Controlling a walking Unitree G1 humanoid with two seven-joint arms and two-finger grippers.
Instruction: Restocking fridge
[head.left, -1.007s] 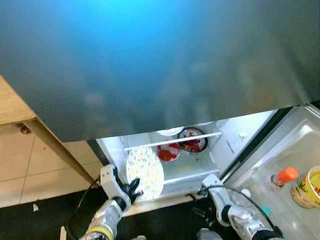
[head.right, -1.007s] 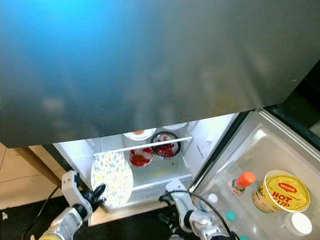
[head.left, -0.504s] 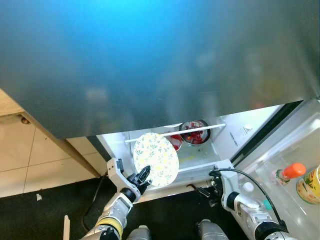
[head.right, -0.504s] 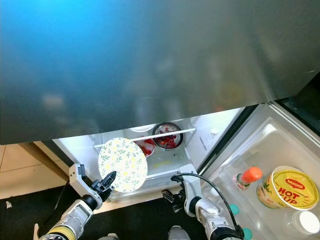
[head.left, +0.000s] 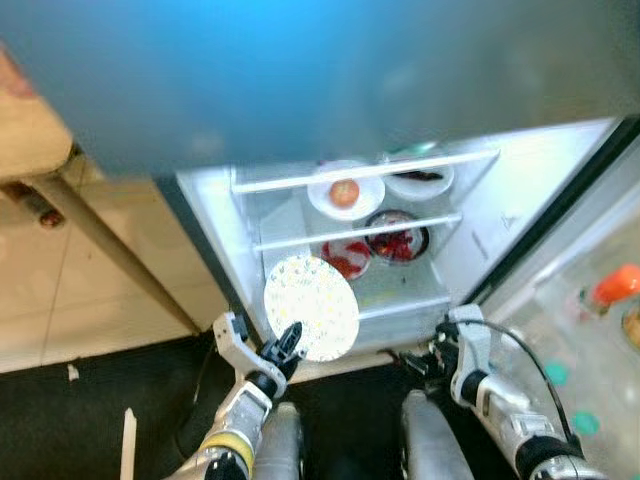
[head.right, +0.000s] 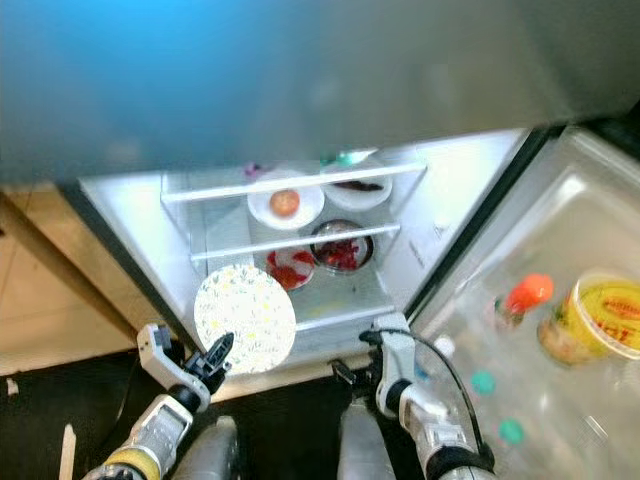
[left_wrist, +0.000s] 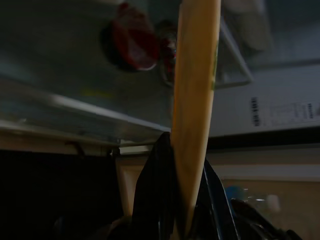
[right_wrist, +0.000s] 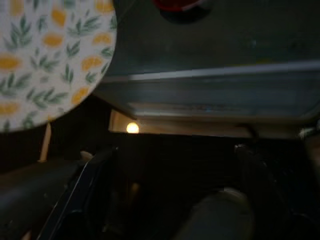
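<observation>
Left claw (head.left: 288, 343) pinching plate (head.left: 311, 307) rim, upright

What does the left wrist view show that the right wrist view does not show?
Left wrist view: the plate edge-on, clamped between the left gripper fingers, with the fridge side wall's white label beyond. Right wrist view: the plate's patterned face with yellow lemons and green leaves, and the right gripper, open and holding nothing. Both show the lit fridge shelf and a red bowl on it.
</observation>
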